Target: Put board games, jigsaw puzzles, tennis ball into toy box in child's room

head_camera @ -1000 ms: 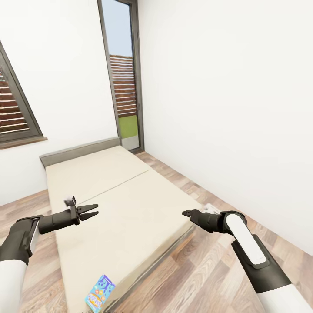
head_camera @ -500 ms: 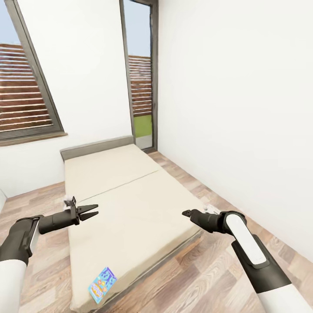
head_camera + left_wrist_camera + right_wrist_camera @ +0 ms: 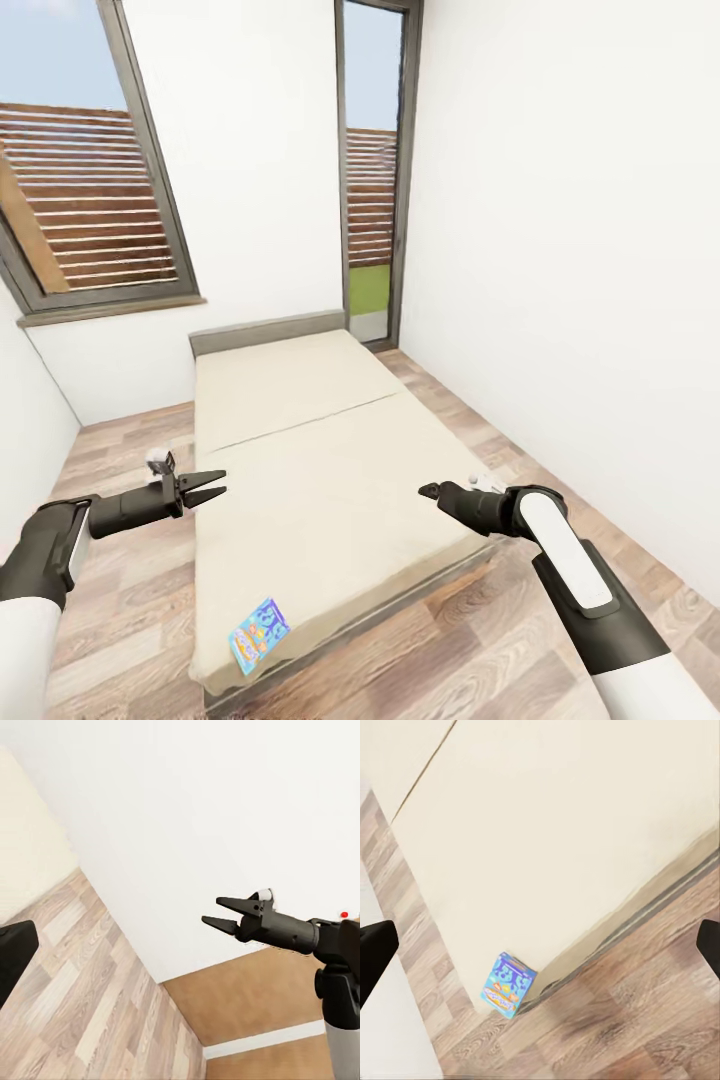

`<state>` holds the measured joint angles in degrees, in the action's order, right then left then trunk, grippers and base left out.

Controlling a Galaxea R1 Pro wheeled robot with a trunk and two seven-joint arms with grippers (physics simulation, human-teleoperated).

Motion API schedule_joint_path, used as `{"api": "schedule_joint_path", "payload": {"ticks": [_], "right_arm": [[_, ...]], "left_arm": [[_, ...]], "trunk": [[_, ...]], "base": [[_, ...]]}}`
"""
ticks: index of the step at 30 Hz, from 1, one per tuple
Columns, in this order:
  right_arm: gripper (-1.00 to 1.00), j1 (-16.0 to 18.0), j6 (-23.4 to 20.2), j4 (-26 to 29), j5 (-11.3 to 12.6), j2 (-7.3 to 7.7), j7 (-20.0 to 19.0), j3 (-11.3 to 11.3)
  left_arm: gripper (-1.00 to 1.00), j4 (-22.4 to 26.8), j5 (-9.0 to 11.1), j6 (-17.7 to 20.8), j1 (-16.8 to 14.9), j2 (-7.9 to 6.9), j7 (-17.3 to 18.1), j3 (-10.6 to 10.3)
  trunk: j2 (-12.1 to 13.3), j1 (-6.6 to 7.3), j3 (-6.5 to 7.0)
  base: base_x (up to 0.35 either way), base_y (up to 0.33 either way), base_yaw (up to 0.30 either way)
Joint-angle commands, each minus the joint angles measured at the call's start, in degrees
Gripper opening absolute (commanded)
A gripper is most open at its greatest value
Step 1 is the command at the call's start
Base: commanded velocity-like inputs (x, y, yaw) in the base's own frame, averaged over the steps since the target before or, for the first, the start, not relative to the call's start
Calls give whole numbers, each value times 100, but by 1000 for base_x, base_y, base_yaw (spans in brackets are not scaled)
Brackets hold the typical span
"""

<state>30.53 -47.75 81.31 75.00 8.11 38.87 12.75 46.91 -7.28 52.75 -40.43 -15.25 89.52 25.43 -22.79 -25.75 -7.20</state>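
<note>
A small blue board game [image 3: 259,636] lies flat on the bed [image 3: 310,460], at the mattress corner nearest me. In the right wrist view the same board game [image 3: 508,984] sits at the mattress edge above the wood floor. My left gripper [image 3: 212,486] hovers open and holding nothing over the bed's left edge, well above and beyond the box. My right gripper [image 3: 431,491] hangs over the bed's right side, also open and holding nothing; the left wrist view shows the right gripper [image 3: 217,912] with its fingers apart. The table and the toy box are out of view.
Wood floor [image 3: 130,600] runs in strips along both sides of the bed. A white wall [image 3: 580,300] stands close on the right. A slatted window [image 3: 90,220] and a tall glass door [image 3: 370,190] are behind the dark grey headboard [image 3: 268,330].
The whole view has swung left, so the bed, window and door now sit further right in the picture. Both arms keep the same pose and both grippers stay open.
</note>
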Motion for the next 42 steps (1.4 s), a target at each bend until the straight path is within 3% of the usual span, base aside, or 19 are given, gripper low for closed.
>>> {"api": "schedule_joint_path", "payload": {"ticks": [1,42], "right_arm": [[100,6,3,8,56,6,59,8],[100,6,3,-3,52,6,59,9]], "left_arm": [[100,3,-61,60,-9,5,48,15],[100,3,-63,54,-7,-27,48,26]], "trunk": [[-13,-4,-13],[-13,-4,-13]], "base": [[0,-34,282],[0,-3,282]]}}
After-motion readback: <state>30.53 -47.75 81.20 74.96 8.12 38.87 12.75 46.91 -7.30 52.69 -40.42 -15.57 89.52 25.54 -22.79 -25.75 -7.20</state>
